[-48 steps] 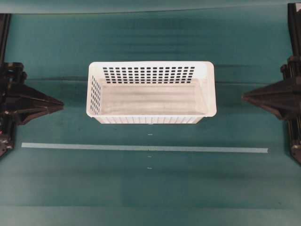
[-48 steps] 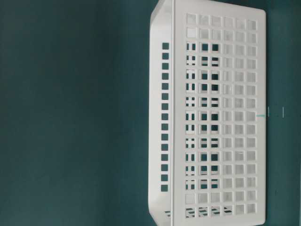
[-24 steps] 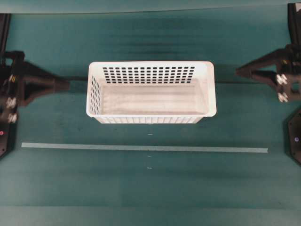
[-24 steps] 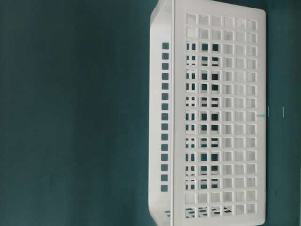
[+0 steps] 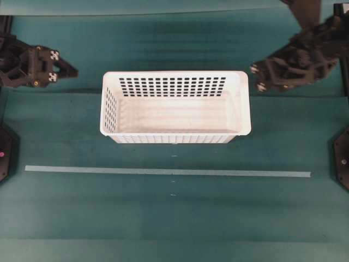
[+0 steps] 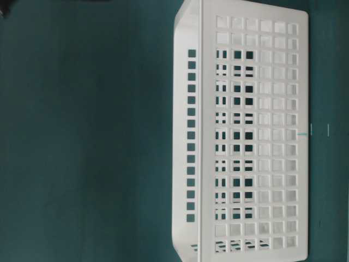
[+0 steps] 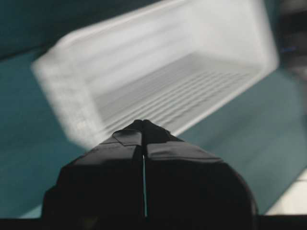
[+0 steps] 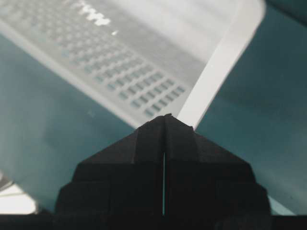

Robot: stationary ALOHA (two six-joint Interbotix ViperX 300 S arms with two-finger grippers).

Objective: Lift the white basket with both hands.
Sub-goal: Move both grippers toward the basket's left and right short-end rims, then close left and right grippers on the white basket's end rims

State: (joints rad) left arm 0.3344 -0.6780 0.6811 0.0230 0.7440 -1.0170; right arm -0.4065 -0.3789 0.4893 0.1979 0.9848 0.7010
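Nothing of the lift is done yet, as far as I can judge: the white basket [image 5: 175,107] sits flat on the green desk [image 5: 174,218], a little back from the pale tape line [image 5: 163,171], and neither arm touches it. The left claw [image 5: 72,71] hangs off the basket's left end, near its far corner but clearly apart from the rim; the right claw [image 5: 254,78] is just beside the far right corner, close but with a gap showing. Both have yet to open, settle on the short ends and grip before any raising can happen. The overhead view gives those gaps and the layout, yet cannot settle how the jaws stand. The wrist views do: the left claw [image 7: 143,123] has its jaws pressed together with only a hairline between, pointing at the blurred basket [image 7: 158,81], and the right claw [image 8: 164,116] is likewise closed, empty, aimed at the rim. The table-level view shows only the slotted side wall [image 6: 253,136] and dark bits of an arm at the top left edge
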